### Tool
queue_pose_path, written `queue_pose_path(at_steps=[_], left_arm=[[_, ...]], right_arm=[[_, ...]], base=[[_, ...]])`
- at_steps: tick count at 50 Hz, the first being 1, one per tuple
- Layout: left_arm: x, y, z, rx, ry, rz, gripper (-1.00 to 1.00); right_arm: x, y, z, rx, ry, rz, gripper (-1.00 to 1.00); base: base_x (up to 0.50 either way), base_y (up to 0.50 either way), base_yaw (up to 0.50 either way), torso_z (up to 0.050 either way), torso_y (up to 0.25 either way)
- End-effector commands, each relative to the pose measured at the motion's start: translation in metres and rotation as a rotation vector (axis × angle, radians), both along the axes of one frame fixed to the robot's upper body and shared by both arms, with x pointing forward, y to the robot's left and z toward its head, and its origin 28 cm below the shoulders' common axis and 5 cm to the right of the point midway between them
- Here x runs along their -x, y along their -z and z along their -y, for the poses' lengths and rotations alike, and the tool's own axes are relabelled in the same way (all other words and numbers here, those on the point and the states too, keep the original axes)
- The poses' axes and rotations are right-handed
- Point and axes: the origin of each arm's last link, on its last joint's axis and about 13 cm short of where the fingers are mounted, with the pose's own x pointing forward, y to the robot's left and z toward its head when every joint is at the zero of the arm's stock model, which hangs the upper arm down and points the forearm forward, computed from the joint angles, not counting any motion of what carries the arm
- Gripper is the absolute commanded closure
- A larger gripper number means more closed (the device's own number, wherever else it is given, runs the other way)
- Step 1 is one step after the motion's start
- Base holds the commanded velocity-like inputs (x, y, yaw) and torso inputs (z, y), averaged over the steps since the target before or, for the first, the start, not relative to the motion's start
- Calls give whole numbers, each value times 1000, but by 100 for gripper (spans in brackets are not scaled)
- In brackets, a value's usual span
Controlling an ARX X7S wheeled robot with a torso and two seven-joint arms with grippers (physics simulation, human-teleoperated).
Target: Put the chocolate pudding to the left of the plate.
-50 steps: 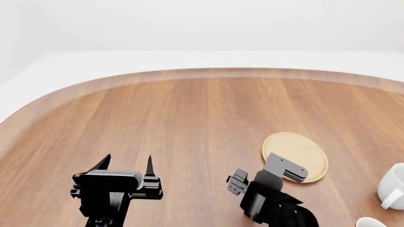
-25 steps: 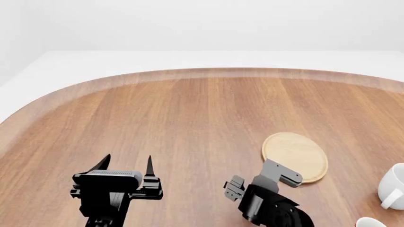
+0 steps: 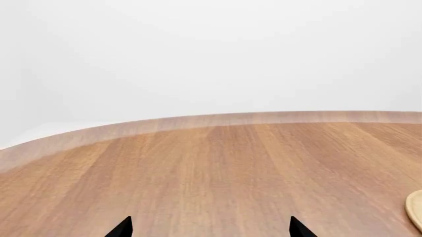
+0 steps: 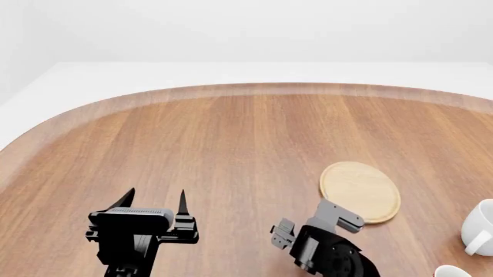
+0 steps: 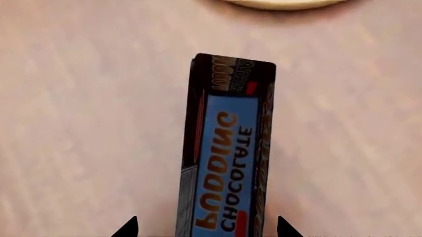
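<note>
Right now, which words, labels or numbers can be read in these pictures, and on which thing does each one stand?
"CHOCOLATE" stands on the light blue face of the chocolate pudding, in dark letters, upside down in the right wrist view.
"PUDDING" stands beside it on the same face, in orange letters.
The small print on the carton's dark end panel is too blurred to read.
The plate, the white mug and the table bear no text.
</note>
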Motion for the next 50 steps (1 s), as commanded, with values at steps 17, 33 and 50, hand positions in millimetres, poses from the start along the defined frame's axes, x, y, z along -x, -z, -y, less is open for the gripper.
queue_pose_path(at_steps=[17, 33, 50], left_arm=[[0, 1, 0, -4, 0, 1, -100], [0, 0, 0, -2, -4, 4, -100], [-21, -35, -4, -33, -10, -71, -100]], right_arm=[[-1, 7, 0, -32, 17, -26, 100], [30, -26, 1, 124, -212, 187, 100], [22, -72, 6, 203, -504, 290, 100]], base=[[0, 0, 0, 0, 0], [1, 0, 0, 0, 0], [0, 0, 0, 0, 0]])
